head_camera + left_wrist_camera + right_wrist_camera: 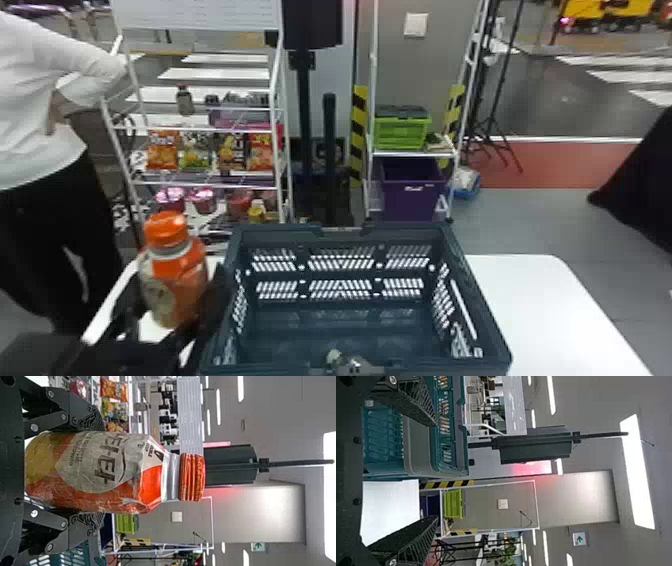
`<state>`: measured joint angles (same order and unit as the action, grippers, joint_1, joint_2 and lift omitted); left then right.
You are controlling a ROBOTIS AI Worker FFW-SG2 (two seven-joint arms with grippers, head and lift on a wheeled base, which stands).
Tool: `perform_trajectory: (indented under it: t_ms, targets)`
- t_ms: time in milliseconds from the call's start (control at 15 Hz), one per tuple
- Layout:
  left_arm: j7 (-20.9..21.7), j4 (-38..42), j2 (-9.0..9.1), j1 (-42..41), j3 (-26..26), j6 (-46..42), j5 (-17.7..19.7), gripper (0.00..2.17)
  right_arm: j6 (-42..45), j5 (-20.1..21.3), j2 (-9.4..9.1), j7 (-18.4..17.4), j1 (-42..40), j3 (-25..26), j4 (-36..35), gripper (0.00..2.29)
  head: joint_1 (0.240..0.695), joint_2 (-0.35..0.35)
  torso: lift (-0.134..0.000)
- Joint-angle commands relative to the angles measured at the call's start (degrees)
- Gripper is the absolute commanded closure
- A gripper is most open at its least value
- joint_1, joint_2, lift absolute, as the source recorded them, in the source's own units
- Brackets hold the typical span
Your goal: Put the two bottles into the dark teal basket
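I have the orange bottle (175,280) in my left claw (172,292), between the two black fingers. The fingers stand well apart, as wide as the bottle's body, with a pad pressed to either side of it. The cap (166,229) and neck stand clear above the grip, and the bottle is close to upright.

From the head view, I see bottle and claw just beside the dark teal basket (462,300), on its left and outside its wall. The basket sits on the white counter (550,310), and I can look down through its open top to the floor and the slotted walls. At its near rim lies a small pale thing (334,356); I cannot tell what it is.

My left wrist view gives me the bottle's face close up: a large pale label (95,461) with dark lettering, a silvery band at the neck and fine ridges round the orange cap. It also gives me the pads against the body, and a piece of the basket near one finger.

On the right wrist view, I get my right claw (434,471), its fingers spread wide with nothing in their grasp. Past them are an outer corner of the basket and a stretch of bare counter beside it.
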<state>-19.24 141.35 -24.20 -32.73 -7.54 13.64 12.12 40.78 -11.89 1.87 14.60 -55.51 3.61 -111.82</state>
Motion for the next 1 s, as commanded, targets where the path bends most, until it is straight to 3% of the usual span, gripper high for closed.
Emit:
perform_trajectory:
  t_ms: [0,133,200,533,733,933]
  targets:
    - [1.0,-0.7,-0.23,6.6,-2.0,7.2,1.9,2.15,-0.1,0.4,-0.20,0.0,-0.3,0.0,-0.2,0.06,0.499,0.000,0.000]
    - [1.1,-2.1,-2.07,14.7,-4.6,18.7,6.1,2.15,-0.1,0.6,-0.20,0.0,-0.4,-0.1,0.1,0.07,0.499,0.000,0.000]
    - [3.0,-3.5,-0.58,17.6,-5.6,21.5,6.0,2.15,0.0,0.8,-0.55,0.0,-0.7,0.0,0.2,0.07,0.499,0.000,0.000]
    - [7.0,-10.4,3.29,33.3,-13.4,40.6,5.9,2.15,6.2,0.8,-1.26,0.1,-2.1,0.0,3.0,0.07,0.499,0.000,0.000]
    - [9.8,-16.1,4.17,40.8,-17.7,47.7,6.0,2.15,8.5,0.2,-1.43,0.3,-2.9,0.6,3.6,0.07,0.499,0.000,0.000]
    - [17.7,-20.0,6.01,48.1,-19.6,63.5,5.9,2.15,9.0,-0.2,-1.87,1.3,-3.2,1.4,4.0,0.07,0.499,0.000,0.000]
